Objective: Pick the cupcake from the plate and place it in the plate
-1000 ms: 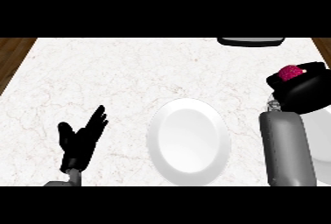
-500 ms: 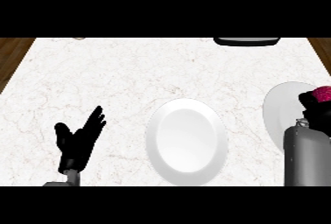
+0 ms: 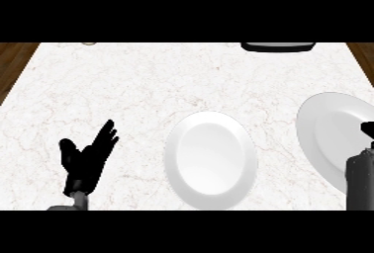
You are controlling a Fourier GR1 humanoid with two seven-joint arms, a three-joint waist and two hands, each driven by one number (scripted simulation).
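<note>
counter: white marbled top point(image 3: 146, 84) filled the view, with wood showing at the far left and far right corners.
centre plate: white plate point(image 3: 210, 159), bare, lay near the middle of the counter.
right plate: second white plate point(image 3: 329, 128) lay to the right of the centre plate, apart from it, its right side cut by the edge.
cupcake: not visible on either plate; its place could not be told.
right hand: only a dark tip point(image 3: 366, 129) showed at the right edge above the grey forearm point(image 3: 359, 180), over the right plate; finger state could not be told.
left hand: black hand point(image 3: 87, 158) rested at the near left, fingers straight and spread, holding nothing, well apart from both plates.
key relation: right hand was the nearer to the right plate; the centre plate lay to its left.
far edge: dark object point(image 3: 277, 46), partly cut off.
</note>
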